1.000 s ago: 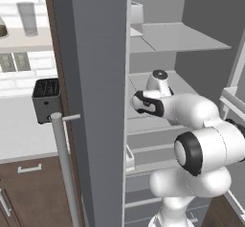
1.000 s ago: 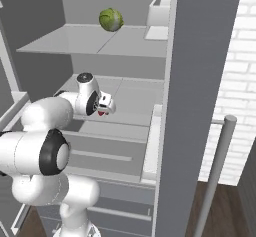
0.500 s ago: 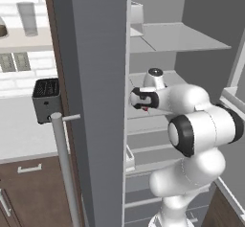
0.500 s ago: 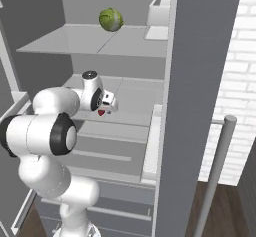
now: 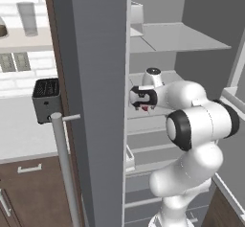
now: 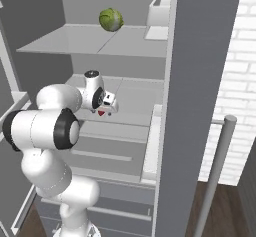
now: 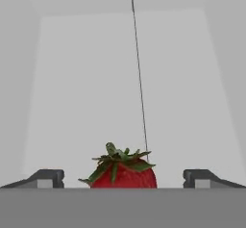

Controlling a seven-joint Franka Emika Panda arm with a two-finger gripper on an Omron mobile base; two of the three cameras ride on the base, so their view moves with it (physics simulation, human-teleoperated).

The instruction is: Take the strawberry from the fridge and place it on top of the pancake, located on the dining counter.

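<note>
Reading for brands, labels or lettering returned nothing legible on any surface.

Item 1, the fridge [image 5: 95, 77]: grey, doors open, pale shelves inside; the left door edge crossed the left base view from 12 to 6 o'clock, hiding part of the interior behind it. A silver bar handle [image 6: 215, 176] stood at 4 o'clock in the right base view.

Item 2, the gripper [image 6: 103, 112]: reached in over the middle shelf [image 6: 132, 101]. In the hand view the two fingertips [image 7: 45, 178] sat wide apart at 7 and 5 o'clock, jaws released, nothing clamped.

Item 3, the strawberry [image 7: 122, 170]: red with a green leafy cap, on the middle shelf between the fingertips at 6 o'clock in the hand view, with a gap on each side (lower half hidden behind the grey gripper body). In the right base view it showed as a small red speck [image 6: 102, 113] just under the hand; in the left base view a red trace [image 5: 145, 107] below the hand was hard to make out.

Item 4, open room: the shelf ahead of the berry ran bare to the back wall, side walls well apart.

Item 5, upper shelf [image 6: 90, 41]: a green round vegetable [image 6: 111, 19] and a pale box [image 6: 159, 11], its side hidden by the door edge.

Item 6, a dark toaster [image 5: 46, 99] on the wall counter, 9 o'clock in the left base view.
</note>
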